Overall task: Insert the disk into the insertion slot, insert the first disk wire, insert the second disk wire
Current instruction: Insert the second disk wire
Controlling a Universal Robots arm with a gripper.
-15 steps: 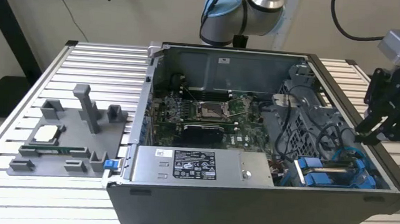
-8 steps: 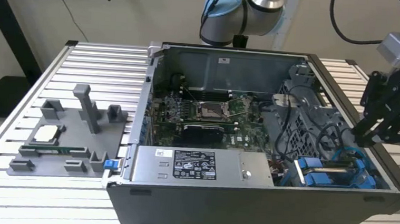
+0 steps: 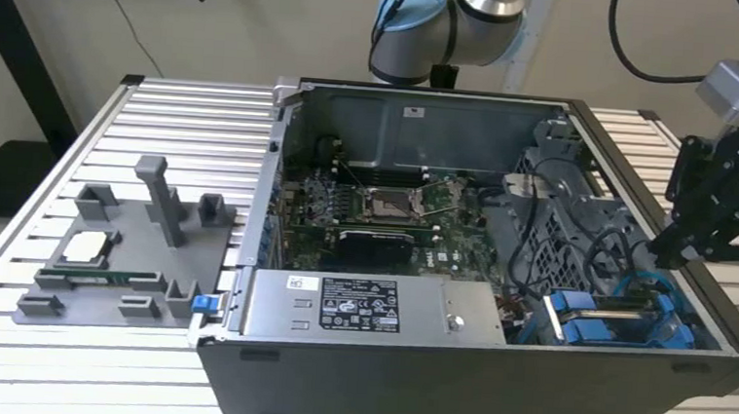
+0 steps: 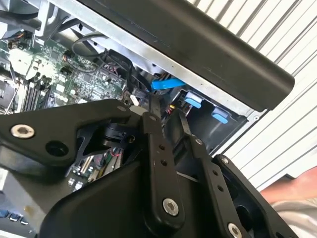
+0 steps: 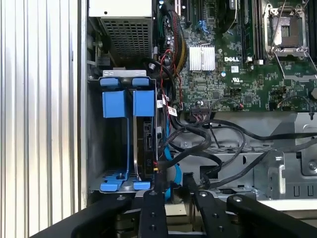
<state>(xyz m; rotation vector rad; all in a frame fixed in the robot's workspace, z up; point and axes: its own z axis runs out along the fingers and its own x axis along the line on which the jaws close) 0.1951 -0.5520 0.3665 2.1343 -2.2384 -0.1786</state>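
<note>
- Ribbed metal table (image 3: 73, 362) carries everything; at the exterior view's left sits a grey tray (image 3: 120, 248) of spare parts.
- Mid-scene stands an open computer case (image 3: 461, 389), with a silver box (image 3: 376, 310) along its near edge.
- Toward the exterior view's right, the slot (image 3: 589, 330) already holds the disk (image 5: 147, 144), which stands on edge between blue rails with its long side running straight away from the gripper.
- Furthest right, the gripper (image 3: 670, 255) hangs over the case wall, just above the slot; I cannot tell whether it is apart or clamped on anything.
- A blue wire (image 5: 173, 173) and black wires (image 5: 195, 148) lie beside the disk; its sockets are in plain view, but I cannot tell if either is plugged in.
</note>
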